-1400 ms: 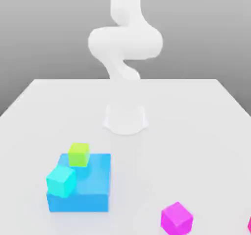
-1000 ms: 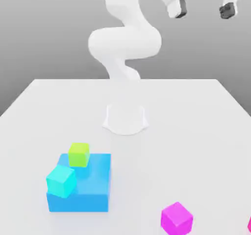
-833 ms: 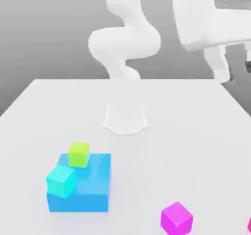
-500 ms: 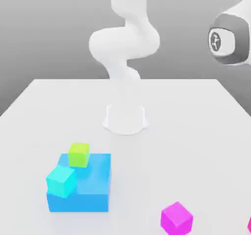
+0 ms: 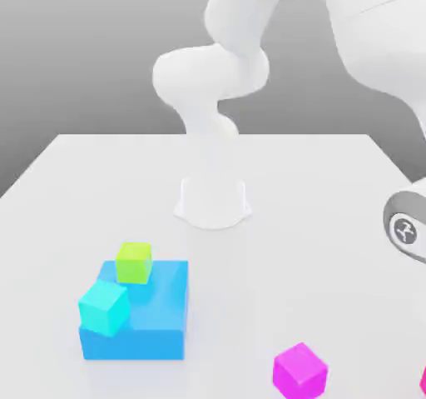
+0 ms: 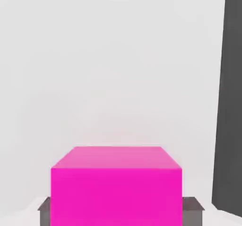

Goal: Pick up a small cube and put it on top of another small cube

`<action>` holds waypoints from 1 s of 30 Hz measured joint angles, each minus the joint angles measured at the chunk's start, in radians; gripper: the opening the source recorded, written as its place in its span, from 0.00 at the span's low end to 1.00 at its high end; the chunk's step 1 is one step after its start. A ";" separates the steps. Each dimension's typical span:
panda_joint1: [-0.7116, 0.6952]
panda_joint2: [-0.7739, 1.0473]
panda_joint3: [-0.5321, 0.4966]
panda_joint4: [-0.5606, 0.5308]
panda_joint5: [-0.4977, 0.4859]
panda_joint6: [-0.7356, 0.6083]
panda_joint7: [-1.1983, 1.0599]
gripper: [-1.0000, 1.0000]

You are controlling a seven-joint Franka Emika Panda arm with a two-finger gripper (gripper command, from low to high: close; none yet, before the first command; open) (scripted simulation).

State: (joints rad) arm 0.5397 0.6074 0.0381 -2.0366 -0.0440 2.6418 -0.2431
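One small magenta-pink cube (image 5: 299, 371) rests on the white table near the front of the exterior view. A sliver of a second small cube (image 5: 423, 381) shows at that view's right edge. My arm bends down toward that edge, its wrist joint (image 5: 406, 231) low over the table. In the hand view a small cube (image 6: 116, 185) sits close up between my grey fingers (image 6: 45, 211), which press against both its sides. My gripper (image 6: 118, 211) is shut on it. The cube stands on the table.
A big blue block (image 5: 141, 314) stands at the exterior view's front left, with a lime-green cube (image 5: 134, 261) and a cyan cube (image 5: 104, 306) on it. The arm's base (image 5: 213, 201) is at the table's middle. A dark strip (image 6: 229, 97) marks the table's edge.
The arm swung from high up down to the table at the exterior view's right edge. The fingers, wide apart a second ago, have come together on a small cube.
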 joint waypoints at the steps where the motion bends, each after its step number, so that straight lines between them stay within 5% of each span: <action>1: 0.001 0.016 -0.001 0.004 -0.001 0.012 0.000 0.00; 6: -0.009 -0.118 0.002 -0.031 0.010 -0.087 -0.006 0.00; 16: -0.186 -0.460 -0.168 -0.305 0.063 -0.167 0.046 0.00; 30: -0.545 -0.942 -0.312 -0.712 -0.088 -0.232 0.267 0.00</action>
State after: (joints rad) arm -0.0056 -0.3345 -0.2742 -2.7490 -0.1325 2.4101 0.0241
